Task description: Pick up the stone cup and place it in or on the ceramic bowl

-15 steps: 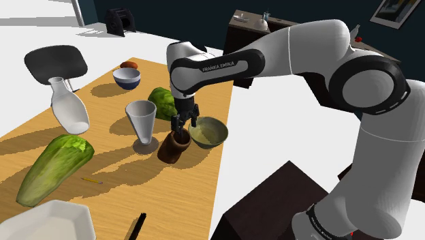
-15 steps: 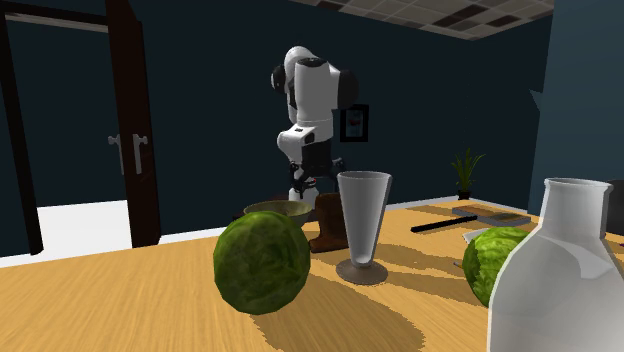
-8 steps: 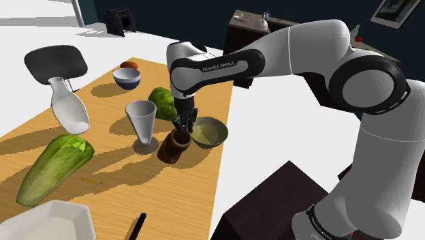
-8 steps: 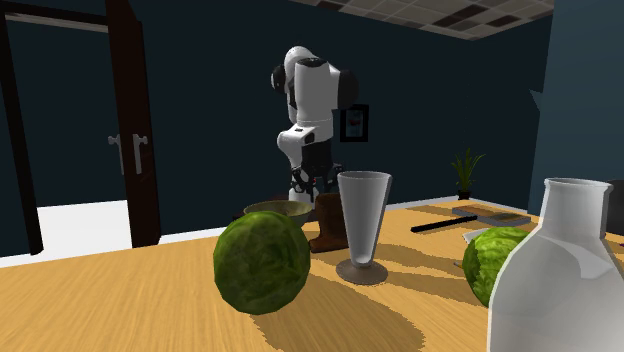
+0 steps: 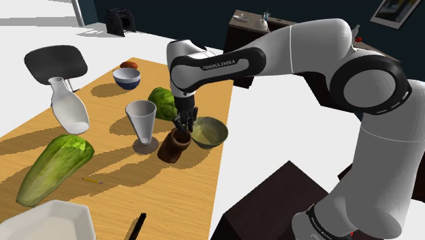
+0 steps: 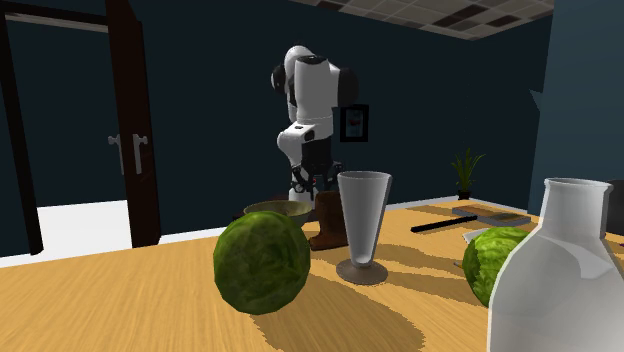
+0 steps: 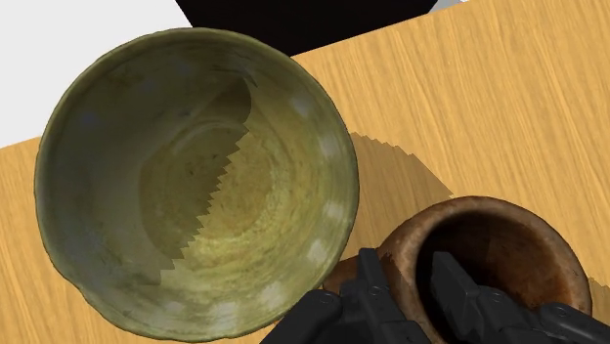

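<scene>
In the shoulder view the cup point(image 5: 175, 146) is seen on the table point(image 5: 116, 178), just left of the bowl point(image 5: 208, 132). In the wrist view its wall is shown more plainly, clasped by the gripper point(image 7: 406, 274), which was spread a second ago.

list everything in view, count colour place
cup: 1, brown, mid-table
olive bowl: 1, olive-green, beside cup
blue bowl: 1, blue, table's far end
goblet: 1, white, beside cup
vase: 1, white, shoulder view's left
cabbage: 1, green, behind goblet
lettuce: 1, green, near vase
tray: 1, white, shoulder view's lower left
pencil: 1, yellow, by lettuce
table: 1, wooden, bearing the above
chair: 1, black, beyond vase
gripper: 1, black, shut on cup's rim
arm: 1, white, over table
</scene>
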Action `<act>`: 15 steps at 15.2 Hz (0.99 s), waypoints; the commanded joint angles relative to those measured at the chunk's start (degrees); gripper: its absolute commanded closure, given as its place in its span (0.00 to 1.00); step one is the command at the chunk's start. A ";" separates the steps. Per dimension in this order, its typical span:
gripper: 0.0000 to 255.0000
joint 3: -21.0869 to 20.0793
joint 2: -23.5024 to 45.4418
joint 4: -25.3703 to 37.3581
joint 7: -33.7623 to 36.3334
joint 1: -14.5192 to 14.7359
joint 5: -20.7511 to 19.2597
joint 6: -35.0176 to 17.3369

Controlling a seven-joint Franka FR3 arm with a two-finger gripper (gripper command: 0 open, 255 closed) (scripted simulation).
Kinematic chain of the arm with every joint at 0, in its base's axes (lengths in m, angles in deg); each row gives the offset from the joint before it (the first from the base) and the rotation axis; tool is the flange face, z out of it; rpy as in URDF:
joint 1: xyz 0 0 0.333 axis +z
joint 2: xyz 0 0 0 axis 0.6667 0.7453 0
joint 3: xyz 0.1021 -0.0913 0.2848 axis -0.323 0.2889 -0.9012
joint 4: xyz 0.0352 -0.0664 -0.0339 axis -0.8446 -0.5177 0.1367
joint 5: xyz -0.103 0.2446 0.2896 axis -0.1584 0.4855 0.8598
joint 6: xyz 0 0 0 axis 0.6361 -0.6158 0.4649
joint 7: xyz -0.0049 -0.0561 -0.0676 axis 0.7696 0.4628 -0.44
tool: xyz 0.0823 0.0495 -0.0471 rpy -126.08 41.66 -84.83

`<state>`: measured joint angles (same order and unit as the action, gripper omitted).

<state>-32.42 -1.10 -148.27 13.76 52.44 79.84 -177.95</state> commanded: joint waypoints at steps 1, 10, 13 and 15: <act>1.00 -0.07 -0.52 0.72 0.02 -0.01 0.12 1.16; 1.00 -0.29 -2.38 5.02 0.09 -0.06 0.55 7.28; 1.00 -0.35 -2.80 6.74 0.15 -0.05 0.65 9.40; 1.00 -0.39 -3.01 7.97 0.19 -0.03 0.71 10.84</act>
<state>-32.78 -4.01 -141.03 13.92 52.38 80.52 -167.90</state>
